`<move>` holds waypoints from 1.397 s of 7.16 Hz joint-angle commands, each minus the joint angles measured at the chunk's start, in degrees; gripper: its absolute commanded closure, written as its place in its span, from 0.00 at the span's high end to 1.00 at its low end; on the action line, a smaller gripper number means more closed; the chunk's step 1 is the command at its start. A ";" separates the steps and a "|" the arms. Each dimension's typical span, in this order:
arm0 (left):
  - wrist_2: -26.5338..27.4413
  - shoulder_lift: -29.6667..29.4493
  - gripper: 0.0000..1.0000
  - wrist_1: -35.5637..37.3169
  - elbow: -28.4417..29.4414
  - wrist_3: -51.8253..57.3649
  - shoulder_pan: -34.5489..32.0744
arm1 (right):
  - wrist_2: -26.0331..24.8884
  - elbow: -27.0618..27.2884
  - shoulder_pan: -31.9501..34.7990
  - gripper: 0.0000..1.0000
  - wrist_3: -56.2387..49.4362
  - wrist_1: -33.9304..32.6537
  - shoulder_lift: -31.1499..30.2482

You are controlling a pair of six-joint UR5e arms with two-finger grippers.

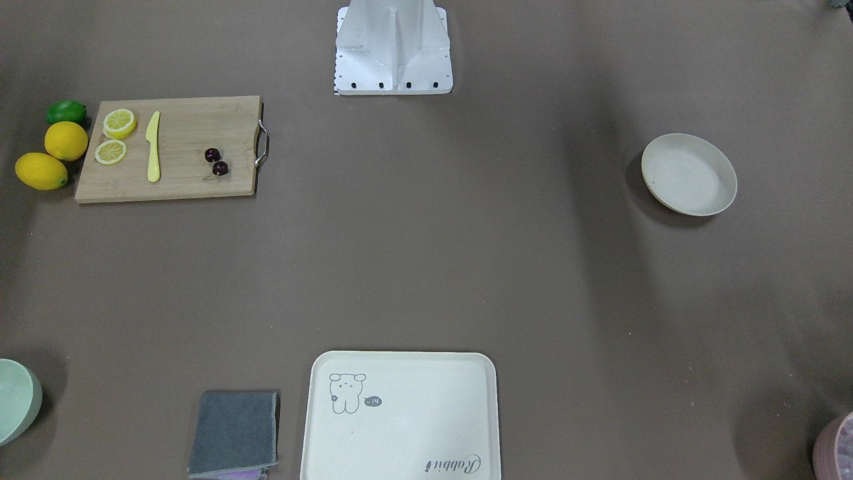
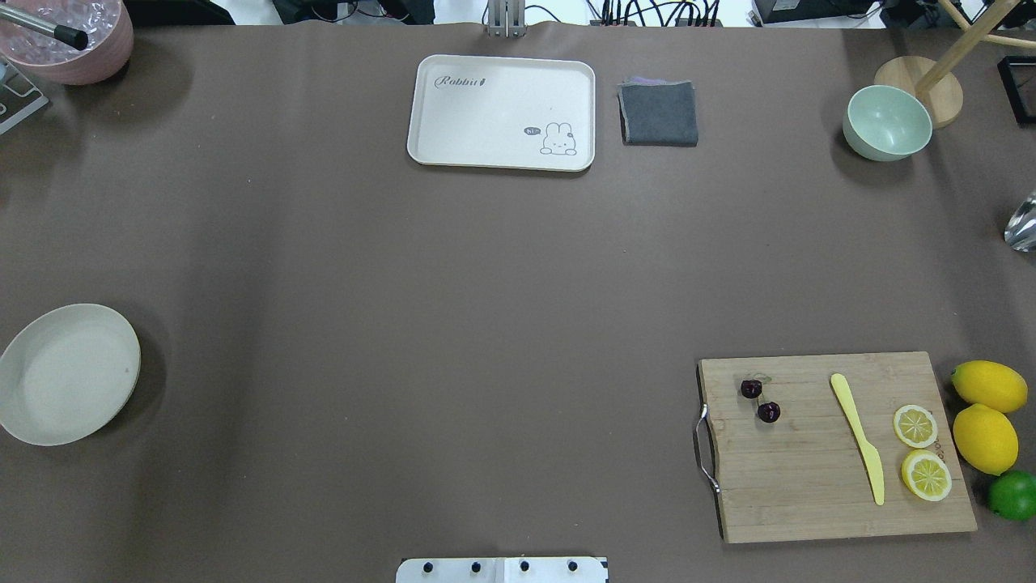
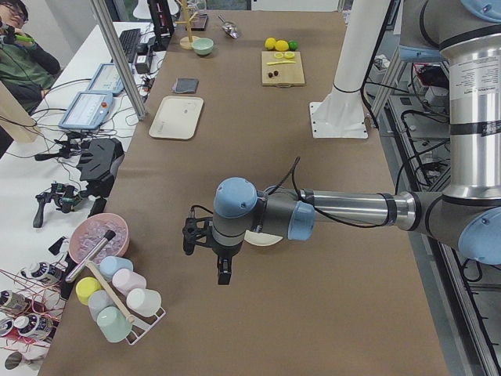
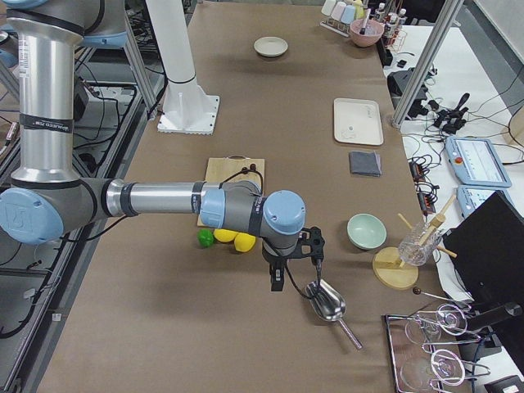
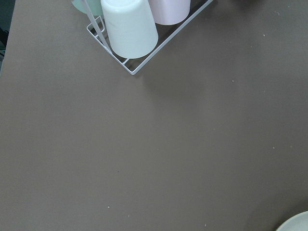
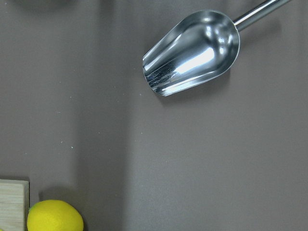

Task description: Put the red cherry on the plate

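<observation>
The red cherry (image 1: 216, 162) (image 2: 759, 401) is a pair of small dark maroon fruits lying on a wooden cutting board (image 1: 186, 180) (image 2: 801, 494), near its metal handle. The plate (image 1: 689, 175) (image 2: 69, 374), round and cream, rests at the opposite end of the table with nothing on it. My left gripper (image 3: 223, 274) hangs over the table close to the plate, seen only in the exterior left view. My right gripper (image 4: 277, 282) hangs past the lemons beside a metal scoop (image 4: 327, 301). Both grippers are open.
On the board lie a yellow knife (image 2: 858, 437) and two lemon slices (image 2: 921, 449); two lemons (image 2: 986, 413) and a lime (image 2: 1013, 494) sit beside it. A cream tray (image 2: 502, 81), grey cloth (image 2: 659, 113), mint bowl (image 2: 887, 123) and cup rack (image 3: 117, 301) stand around the edges.
</observation>
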 commanded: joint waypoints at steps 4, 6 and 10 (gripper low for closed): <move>0.00 0.62 0.98 -1.48 -0.09 0.44 0.08 | 0.16 0.11 0.00 1.00 -0.08 0.00 -0.03; -0.53 0.62 0.98 -1.56 -0.09 0.18 0.17 | -0.19 -0.23 0.09 1.00 -0.08 0.00 -0.03; -0.70 0.44 0.98 -5.05 -0.27 -0.17 0.87 | -0.02 0.72 0.26 1.00 -0.08 0.09 -1.42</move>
